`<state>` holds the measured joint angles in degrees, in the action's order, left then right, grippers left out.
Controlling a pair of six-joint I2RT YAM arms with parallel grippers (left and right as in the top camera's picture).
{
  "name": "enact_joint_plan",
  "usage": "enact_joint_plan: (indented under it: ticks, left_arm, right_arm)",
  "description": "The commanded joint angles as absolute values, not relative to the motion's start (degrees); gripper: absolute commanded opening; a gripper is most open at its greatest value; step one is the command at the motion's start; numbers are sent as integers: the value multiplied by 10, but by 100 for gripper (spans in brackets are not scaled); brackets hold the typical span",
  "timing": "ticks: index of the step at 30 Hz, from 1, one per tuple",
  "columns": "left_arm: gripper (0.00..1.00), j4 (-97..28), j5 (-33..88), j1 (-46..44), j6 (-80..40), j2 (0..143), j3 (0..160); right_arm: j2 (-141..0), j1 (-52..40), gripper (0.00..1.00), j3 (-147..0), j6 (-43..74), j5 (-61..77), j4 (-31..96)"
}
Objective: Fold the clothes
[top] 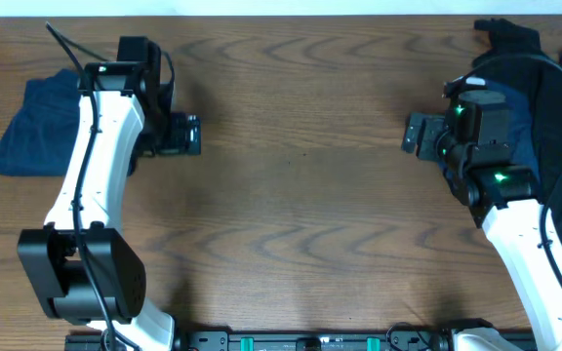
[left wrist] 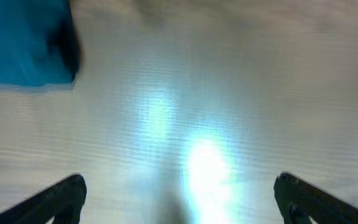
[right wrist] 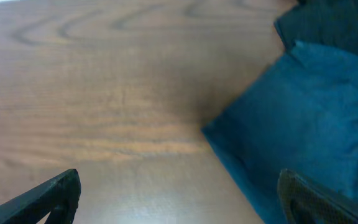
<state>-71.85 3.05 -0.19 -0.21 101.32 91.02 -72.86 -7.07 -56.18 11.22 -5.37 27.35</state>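
Note:
A folded blue garment (top: 37, 132) lies at the table's left edge; its corner shows in the left wrist view (left wrist: 23, 40). A pile of dark navy and blue clothes (top: 554, 107) lies at the right edge, partly under my right arm. Its blue cloth fills the right of the right wrist view (right wrist: 309, 118). My left gripper (top: 188, 135) is open and empty over bare wood, right of the folded garment; its fingers show in the left wrist view (left wrist: 179, 199). My right gripper (top: 416, 135) is open and empty, just left of the pile; in the right wrist view (right wrist: 179, 196) one finger is over the blue cloth.
The brown wooden table (top: 301, 195) stretches between the two grippers. The arm bases stand at the front edge (top: 320, 341).

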Motion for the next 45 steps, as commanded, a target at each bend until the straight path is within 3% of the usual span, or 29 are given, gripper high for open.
enact_joint_plan:
  ticks: [1, 6, 13, 21, 33, 45]
  left_arm:
    - [98, -745, 30, 6, -9, 969, 909]
    - [98, -722, 30, 6, -9, 872, 893]
    - [98, -599, 30, 6, -4, 658, 799]
    - [98, -532, 30, 6, -5, 455, 671]
    - [98, -537, 30, 6, -5, 420, 666]
    - [98, -537, 30, 6, -5, 420, 666]
  right_arm:
    - [-666, -66, 99, -566, 101, -73, 303]
    - [-551, -58, 99, -565, 102, -79, 357]
    - [-408, -58, 99, -536, 96, -119, 360]
    - [-346, -58, 99, -509, 91, -118, 419]
    - [-347, -58, 99, -509, 92, -118, 621]
    - [-349, -59, 99, -509, 96, -90, 655]
